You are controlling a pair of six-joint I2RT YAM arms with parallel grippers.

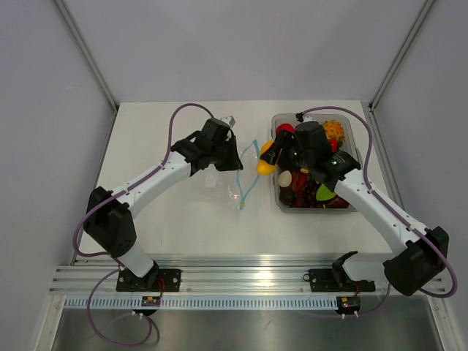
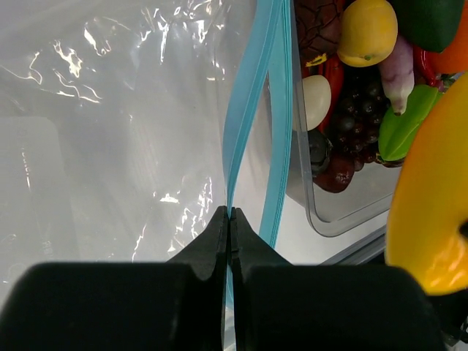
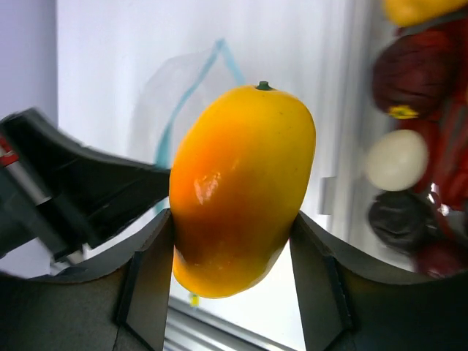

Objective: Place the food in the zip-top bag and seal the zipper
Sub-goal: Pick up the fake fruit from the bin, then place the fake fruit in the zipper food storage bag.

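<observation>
Glossy yellow-orange mango, clear crinkled bag, seemingly ajar

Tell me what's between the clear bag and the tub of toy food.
A yellow-orange mango, held in the right gripper, beside the bag's blue zipper; the top view shows it.

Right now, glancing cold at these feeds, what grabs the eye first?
The yellow-orange mango fills the right wrist view, clamped in the right gripper; the top view puts it between the bag's mouth and the tub. In the left wrist view, the left gripper is pinched shut on the blue zipper of the zip-top bag, with the tub's colourful toy food to the right.
</observation>
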